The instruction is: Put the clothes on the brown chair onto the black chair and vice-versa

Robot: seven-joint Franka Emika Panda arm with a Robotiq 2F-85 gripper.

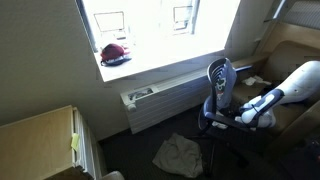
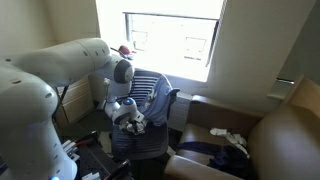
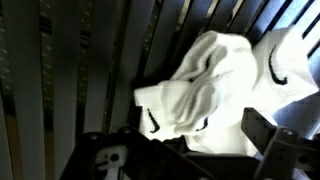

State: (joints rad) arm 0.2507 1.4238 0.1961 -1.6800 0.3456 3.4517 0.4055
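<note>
Step in hand: we judge the gripper (image 2: 131, 118) hovers low over the black mesh-backed swivel office chair (image 2: 150, 140), fingers spread wide, holding nothing
Doing it well: we should settle the fingers squarely over a fold of the white cloth (image 3: 195, 90) in the wrist view, then pinch deep
Light blue shirt (image 2: 160, 97): one, draped on the black chair's back
Grey-beige garment (image 1: 178, 153): one, on the near floor
Wide tan-brown upholstered armchair (image 2: 290, 135): one, at right, bearing one dark navy piece (image 2: 205, 151) and one small white piece (image 2: 222, 133)
</note>
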